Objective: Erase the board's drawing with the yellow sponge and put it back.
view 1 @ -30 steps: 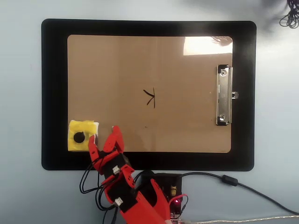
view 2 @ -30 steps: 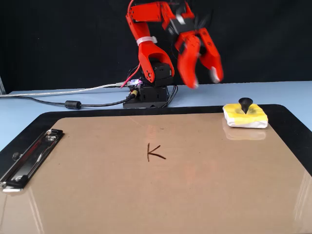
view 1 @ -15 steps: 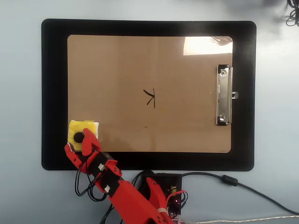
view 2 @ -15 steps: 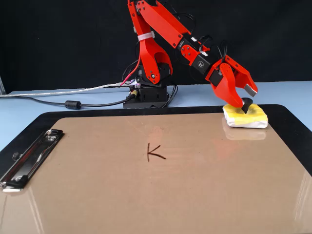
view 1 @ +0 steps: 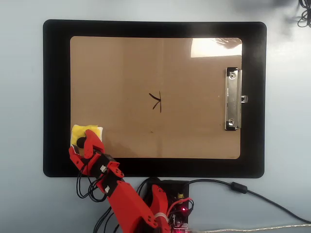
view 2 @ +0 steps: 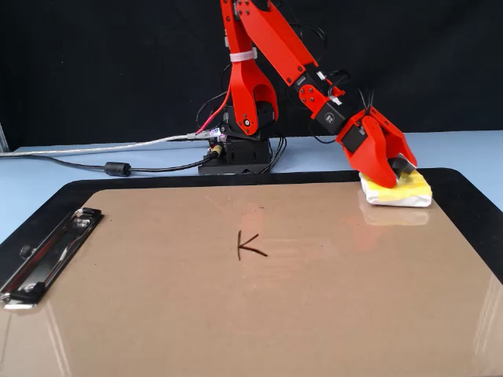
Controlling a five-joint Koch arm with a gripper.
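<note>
The board (view 1: 121,82) is a brown clipboard lying on a black mat, with its clip (view 1: 233,99) at the right in the overhead view. The drawing (view 1: 155,102), a small black K-like scribble, sits near the board's middle and also shows in the fixed view (view 2: 250,245). The yellow sponge (view 1: 88,130) lies flat on the board's lower left corner; in the fixed view (view 2: 405,192) it is at the far right. My red gripper (view 1: 81,141) reaches down onto it, its jaws closed around the sponge's black knob (view 2: 402,165).
The black mat (view 1: 56,97) surrounds the board on all sides. The arm's base (view 2: 240,153) stands behind the mat's edge with cables (view 2: 110,166) trailing to the left in the fixed view. The pale blue table (view 1: 22,121) lies around the mat.
</note>
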